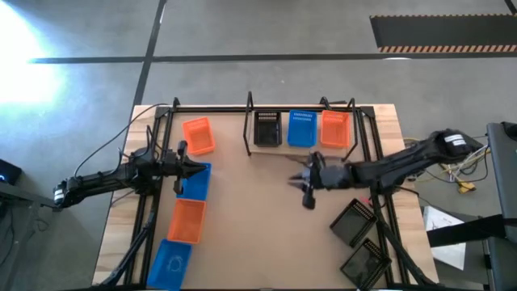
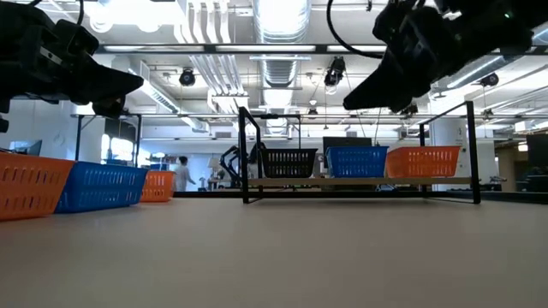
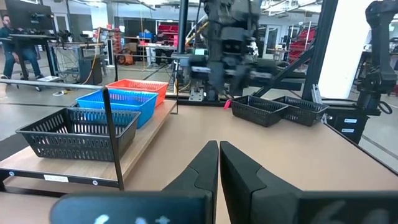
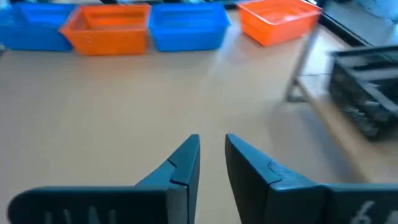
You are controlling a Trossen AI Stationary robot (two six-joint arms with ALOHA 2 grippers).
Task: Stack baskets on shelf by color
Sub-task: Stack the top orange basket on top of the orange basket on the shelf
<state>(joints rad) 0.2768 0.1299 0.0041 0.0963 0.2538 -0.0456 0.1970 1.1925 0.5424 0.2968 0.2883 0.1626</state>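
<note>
Baskets fill the shelf [image 1: 249, 129] at the table's far edge: a black basket [image 1: 267, 128], a blue basket [image 1: 301, 128] and an orange basket [image 1: 334, 128] stand side by side, one deep, on its pale wooden board inside a thin black wire frame. All are small, rectangular and perforated plastic (the low view shows their slotted walls clearly).

Down the left side of the table [image 1: 250, 218] runs a loose row: an orange one [image 1: 198, 135] farthest back, then a blue one [image 1: 195, 181], another orange one [image 1: 187, 221] and a blue one [image 1: 170, 262] at the near edge. Two more black ones [image 1: 353, 221] [image 1: 363, 263] lie at the near right.

The left gripper [image 1: 199, 167] hovers over the blue basket second in that row, its fingers clenched together on nothing. The right gripper [image 1: 297, 179] hangs above bare tabletop just in front of the shelf, between it and the black pair; its fingers [image 4: 180, 165] stand a little apart with nothing between them.

Black upright arm frames border both sides of the smooth light-brown tabletop. Beyond it, a person [image 2: 181, 174] stands far back in the room.
</note>
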